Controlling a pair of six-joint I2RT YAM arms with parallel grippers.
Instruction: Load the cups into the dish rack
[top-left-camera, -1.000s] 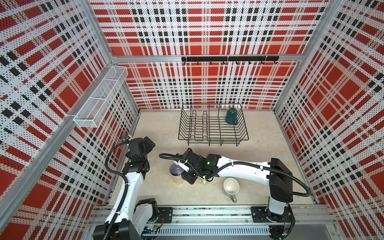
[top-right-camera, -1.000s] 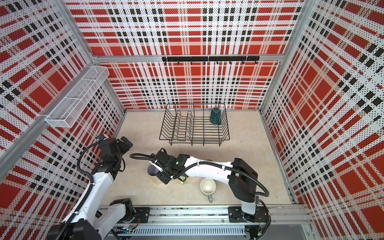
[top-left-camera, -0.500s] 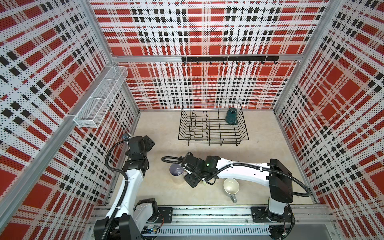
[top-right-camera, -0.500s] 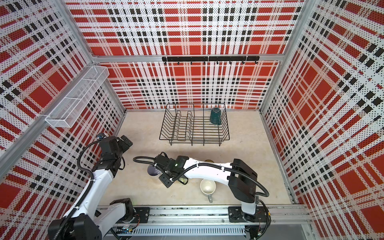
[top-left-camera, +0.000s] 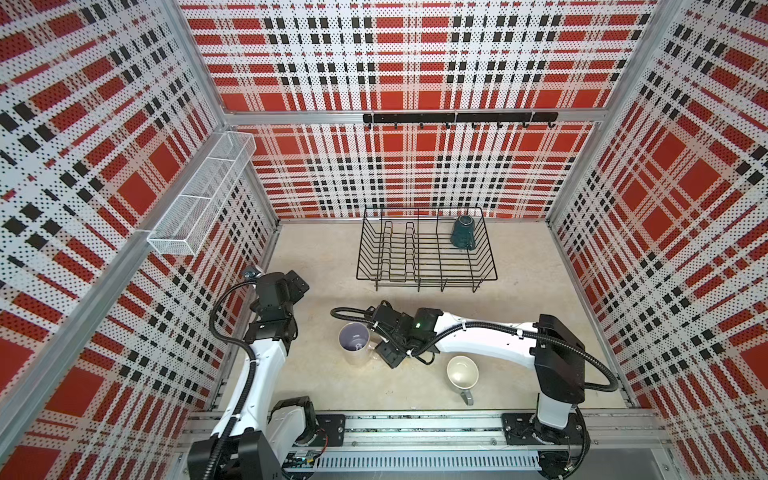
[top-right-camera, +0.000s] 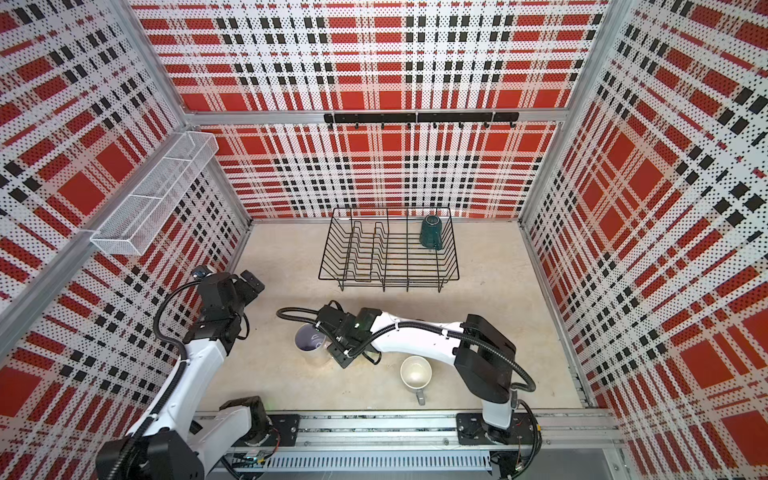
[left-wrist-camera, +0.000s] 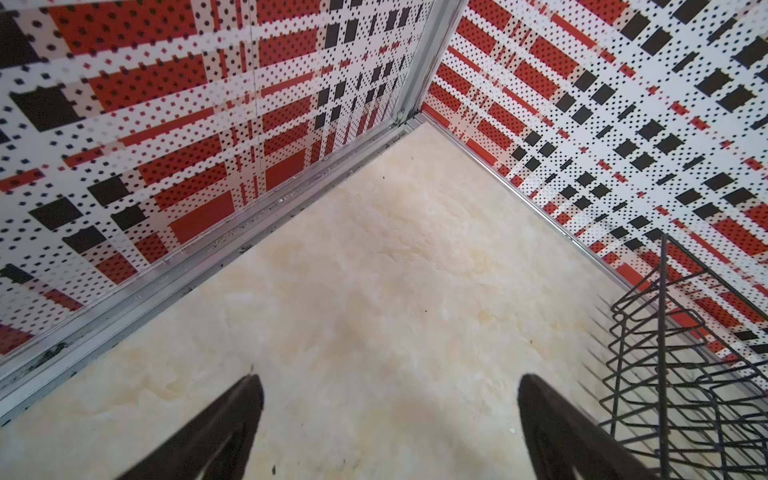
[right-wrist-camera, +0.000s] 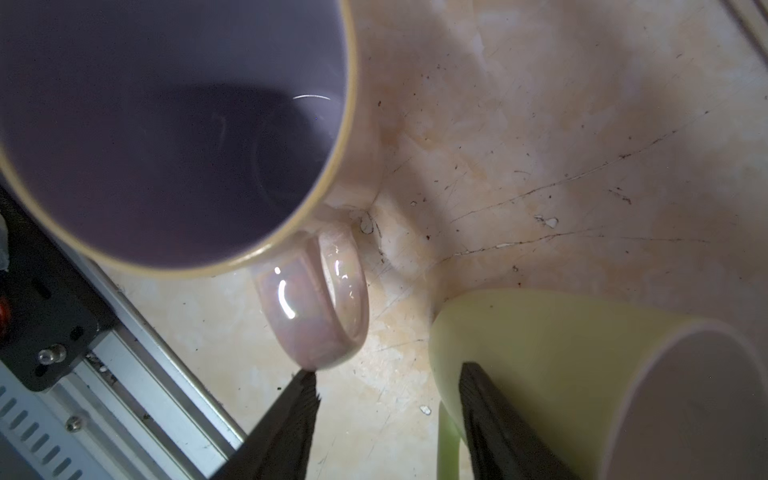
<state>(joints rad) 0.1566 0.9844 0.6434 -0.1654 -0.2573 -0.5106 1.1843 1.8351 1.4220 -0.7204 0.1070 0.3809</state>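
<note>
The black wire dish rack (top-left-camera: 426, 249) (top-right-camera: 388, 249) stands at the back, with a dark teal cup (top-left-camera: 463, 232) (top-right-camera: 430, 232) upside down in its right corner. A pale pink mug (top-left-camera: 354, 343) (top-right-camera: 309, 340) (right-wrist-camera: 166, 124) stands upright at front centre. My right gripper (top-left-camera: 381, 352) (top-right-camera: 338, 353) (right-wrist-camera: 386, 374) is open just beside its handle (right-wrist-camera: 316, 299), holding nothing. One fingertip is at the handle's end. The other is in front of a light green mug (right-wrist-camera: 561, 353) that looks tipped over. A grey-handled mug (top-left-camera: 462, 372) (top-right-camera: 414, 372) stands nearer the front. My left gripper (top-left-camera: 301, 282) (top-right-camera: 251, 282) (left-wrist-camera: 390, 386) hangs open and empty.
A white mesh basket (top-left-camera: 199, 199) hangs on the left wall and a black hook rail (top-left-camera: 459, 118) on the back wall. The arms' metal base rail (top-left-camera: 415, 428) runs along the front edge. The dish rack's corner (left-wrist-camera: 685, 374) shows in the left wrist view.
My right gripper's jaws have opened wider, and it has shifted a little right and forward, away from the pink mug's body. The left arm has hardly moved.
</note>
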